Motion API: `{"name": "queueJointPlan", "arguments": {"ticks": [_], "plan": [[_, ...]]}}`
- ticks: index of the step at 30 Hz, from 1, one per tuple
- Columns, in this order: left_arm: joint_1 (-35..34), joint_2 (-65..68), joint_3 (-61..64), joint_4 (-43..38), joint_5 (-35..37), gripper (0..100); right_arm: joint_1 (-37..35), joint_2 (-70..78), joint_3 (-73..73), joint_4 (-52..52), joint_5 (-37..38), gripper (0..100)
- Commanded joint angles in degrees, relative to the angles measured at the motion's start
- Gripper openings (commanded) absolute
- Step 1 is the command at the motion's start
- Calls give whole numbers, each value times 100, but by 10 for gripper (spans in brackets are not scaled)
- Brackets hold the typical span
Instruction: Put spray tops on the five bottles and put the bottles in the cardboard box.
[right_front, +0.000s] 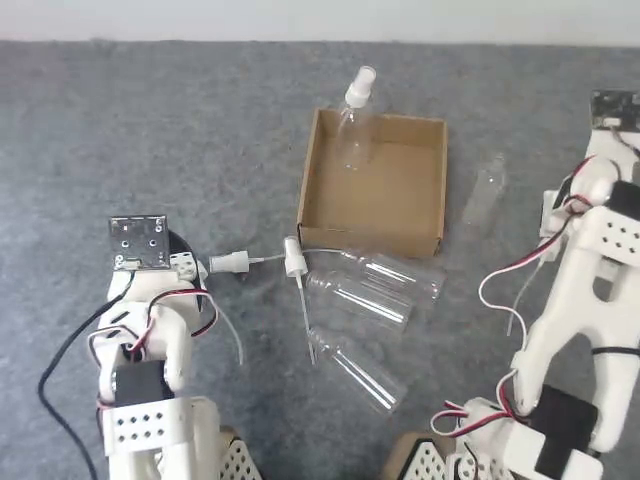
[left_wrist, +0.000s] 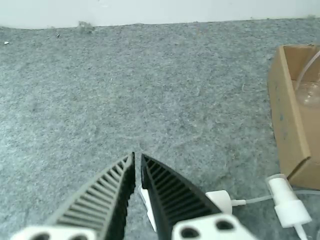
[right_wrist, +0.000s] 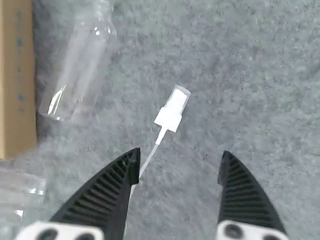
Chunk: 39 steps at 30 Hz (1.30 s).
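— What stood closest in the high view?

— The two arms, at the near edge: the left arm (right_front: 150, 400) and the right arm (right_front: 590, 290). Behind them the cardboard box (right_front: 311, 175) lay open on the grey carpet (right_front: 150, 130). One capped bottle (right_front: 355, 115) leaned inside it, against the far wall. Three bare bottles (right_front: 372, 278) lay together just before the box. A fourth bottle (right_front: 484, 195) lay beside the box on the right arm's side. The first spray top (right_front: 228, 263) and the second spray top (right_front: 293, 258) lay loose near the box's front corner on the left arm's side.

— And the left wrist view?

— The left claw (left_wrist: 137, 159) had its fingers almost together, with only a thin slit between them. The tips were over bare carpet and gripped nothing that I could see. The first spray top (left_wrist: 219, 200) lay just beside one finger; if it touched, I cannot tell. The second spray top (left_wrist: 286, 202) lay near the box corner.

— The right wrist view?

— The right claw (right_wrist: 180, 152) stood partly open and held nothing. A third spray top (right_wrist: 172, 111) lay on the carpet just beyond the gap, and its thin tube ran toward one finger (right_wrist: 117, 185). Contact there was not clear. The fourth bottle (right_wrist: 75, 70) lay on its side close to the box wall.
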<state>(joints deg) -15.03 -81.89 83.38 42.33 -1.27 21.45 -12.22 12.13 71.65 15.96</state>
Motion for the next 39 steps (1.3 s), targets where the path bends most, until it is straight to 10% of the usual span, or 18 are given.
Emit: {"name": "queueJointPlan", "arguments": {"ticks": [1,39], "plan": [[18,-9,-119,-167,0,12,75,-286,308,-716,-316,85],[18,-9,-110,-158,-9,12,295,2993,-879,-1789,-1196,139]]}}
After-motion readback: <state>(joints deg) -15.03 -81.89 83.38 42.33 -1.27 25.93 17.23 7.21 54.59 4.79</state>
